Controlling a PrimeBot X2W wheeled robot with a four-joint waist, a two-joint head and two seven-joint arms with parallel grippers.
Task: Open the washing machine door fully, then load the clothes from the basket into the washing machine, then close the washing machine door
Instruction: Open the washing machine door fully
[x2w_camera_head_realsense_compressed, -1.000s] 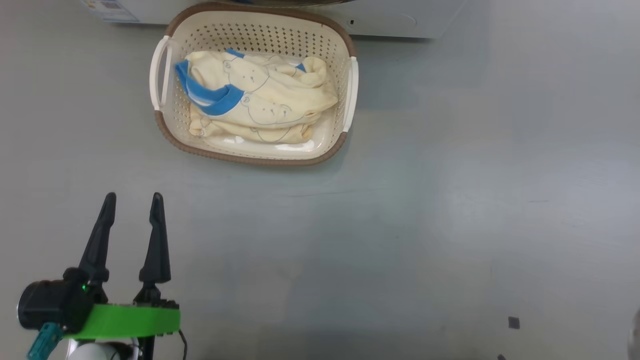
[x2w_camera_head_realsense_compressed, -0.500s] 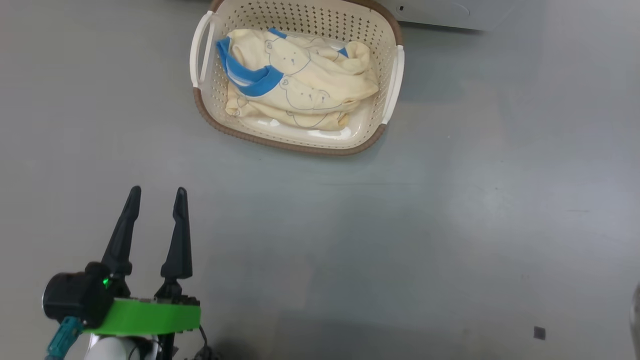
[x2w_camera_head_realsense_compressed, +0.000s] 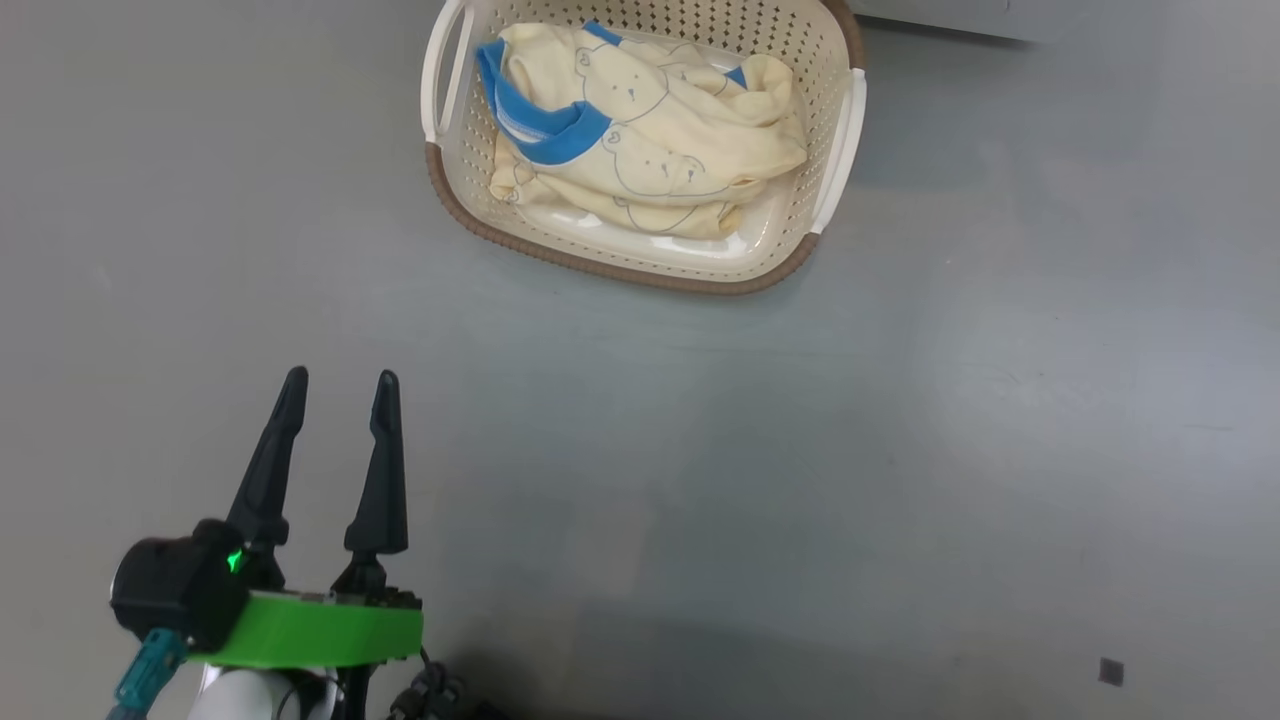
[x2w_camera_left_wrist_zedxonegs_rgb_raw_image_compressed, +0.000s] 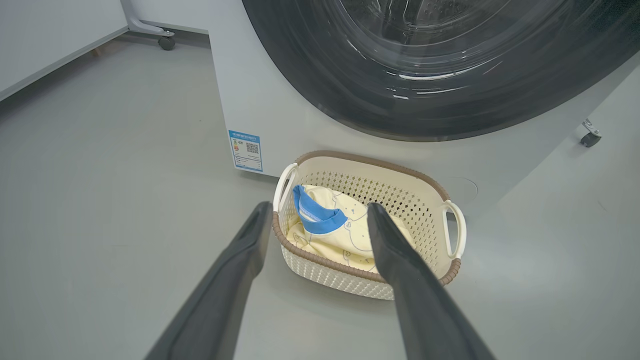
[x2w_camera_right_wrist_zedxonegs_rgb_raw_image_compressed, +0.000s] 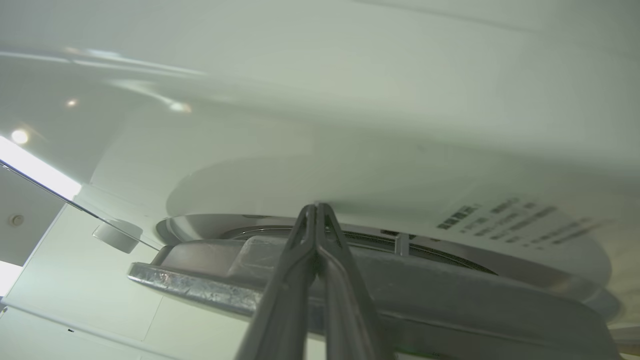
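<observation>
We see left gripper (x2w_camera_head_realsense_compressed: 340, 385) spread wide, empty; basket (x2w_camera_head_realsense_compressed: 640, 274) with clothes (x2w_camera_head_realsense_compressed: 650, 140) at one o'clock. Right gripper (x2w_camera_right_wrist_zedxonegs_rgb_raw_image_compressed: 315, 207) pinched together, empty.

Soft even light; glare on washing machine door (x2w_camera_left_wrist_zedxonegs_rgb_raw_image_compressed: 440, 70); right wrist view hazy.

Count on inspection: one basket (x2w_camera_head_realsense_compressed: 640, 275) with two white handles (x2w_camera_head_realsense_compressed: 443, 70); one heap of clothes (x2w_camera_head_realsense_compressed: 660, 130), garment number not determinable; one washing machine (x2w_camera_left_wrist_zedxonegs_rgb_raw_image_compressed: 260, 90); one washing machine door (x2w_camera_left_wrist_zedxonegs_rgb_raw_image_compressed: 450, 100); one blue label (x2w_camera_left_wrist_zedxonegs_rgb_raw_image_compressed: 245, 151); two castors (x2w_camera_left_wrist_zedxonegs_rgb_raw_image_compressed: 166, 42); one left gripper (x2w_camera_head_realsense_compressed: 341, 375), one right gripper (x2w_camera_right_wrist_zedxonegs_rgb_raw_image_compressed: 316, 206), two fingers (x2w_camera_head_realsense_compressed: 268, 470) each
</observation>
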